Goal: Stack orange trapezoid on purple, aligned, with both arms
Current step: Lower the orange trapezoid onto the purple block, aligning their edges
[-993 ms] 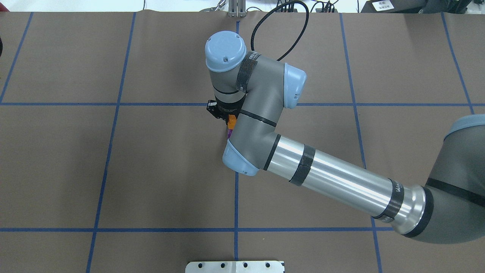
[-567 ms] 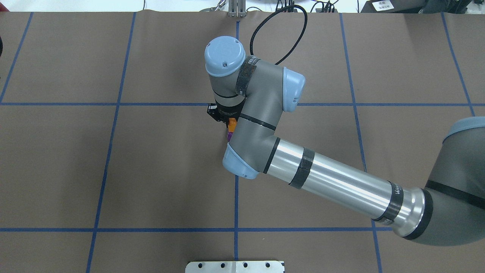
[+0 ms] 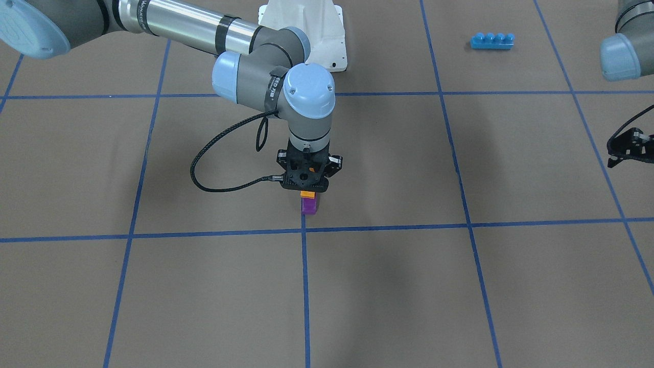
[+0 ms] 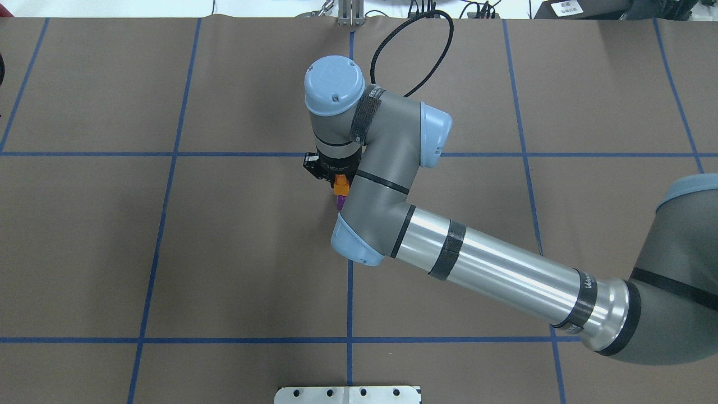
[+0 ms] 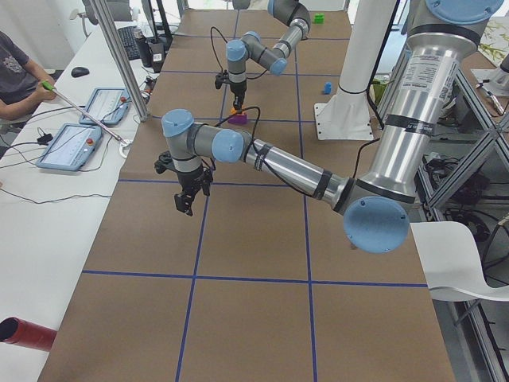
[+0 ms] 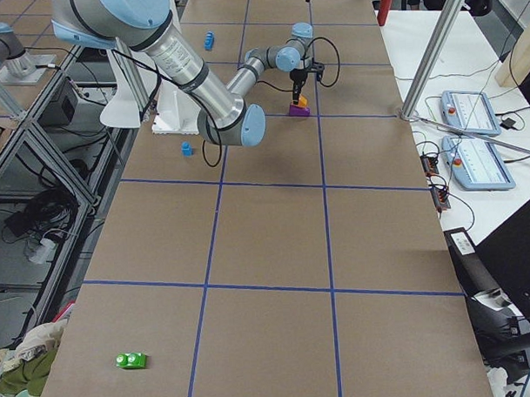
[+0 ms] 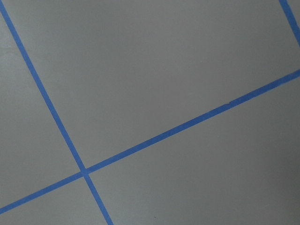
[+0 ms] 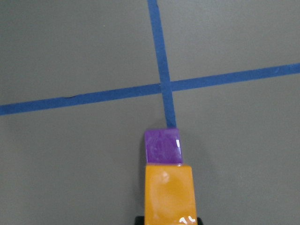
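While the right claw [image 3: 306, 190] pinches the orange trapezoid [image 3: 307, 194] directly over the purple [image 3: 309, 205], its 2 flat sides suit gripping: probably light, rigid, glossy-slippery. Left claw [image 3: 621, 151], well apart from the purple: spread wide.

Brown paper [image 4: 252, 235] is lying flat under the fingers of the right gripper [image 3: 307, 190] and spreading out on every side of them. Blue tape lines [image 4: 168, 154] are running over it in a grid, two crossing just ahead of the fingers. Well beyond the fingers a white desk [image 6: 500, 73] is standing along the paper's edge, carrying two control tablets [image 6: 476, 113], an aluminium post [image 6: 431, 49] rising beside it. Soft light is leaving faint shadows on the paper.
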